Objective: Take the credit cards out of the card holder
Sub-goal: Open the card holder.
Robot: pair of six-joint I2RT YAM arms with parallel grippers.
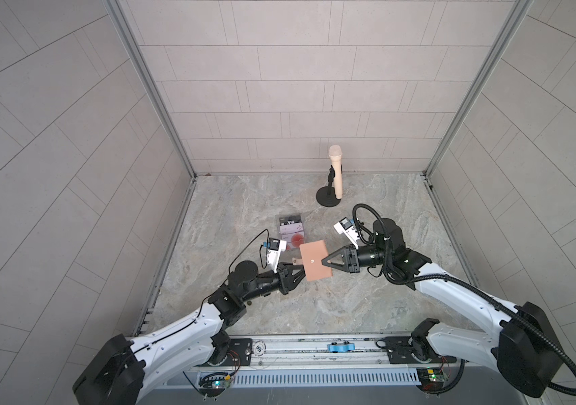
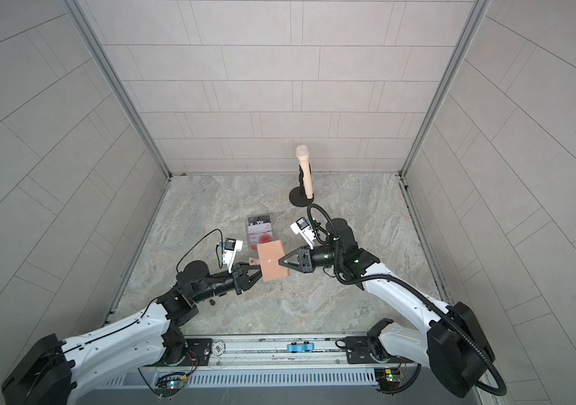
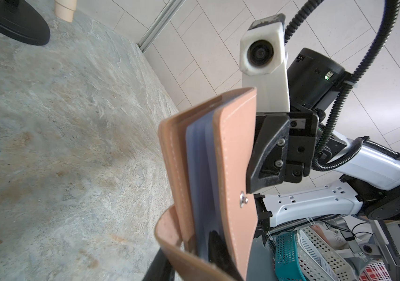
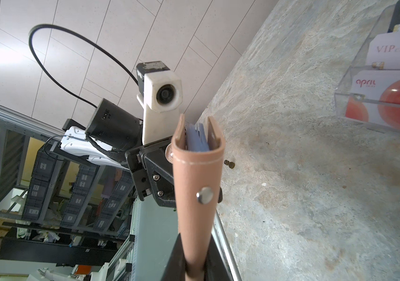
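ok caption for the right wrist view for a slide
Tan card holder pinched edge-on in the right fingers, blue-grey sleeves showing, clear box of cards beyond.

- Both top views look steeply down from above the near edge onto the whole tabletop [image 1: 279, 308].
- Each wrist view sits very near the card holder [image 3: 233, 158] and faces the opposite wrist camera [image 3: 259, 53].

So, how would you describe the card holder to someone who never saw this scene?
Find the middle of the marble tabletop, just nearer the robot than the clear plastic box. There the right claw holds the card holder. It alone is tan-pink leather, a booklet with a metal stud.
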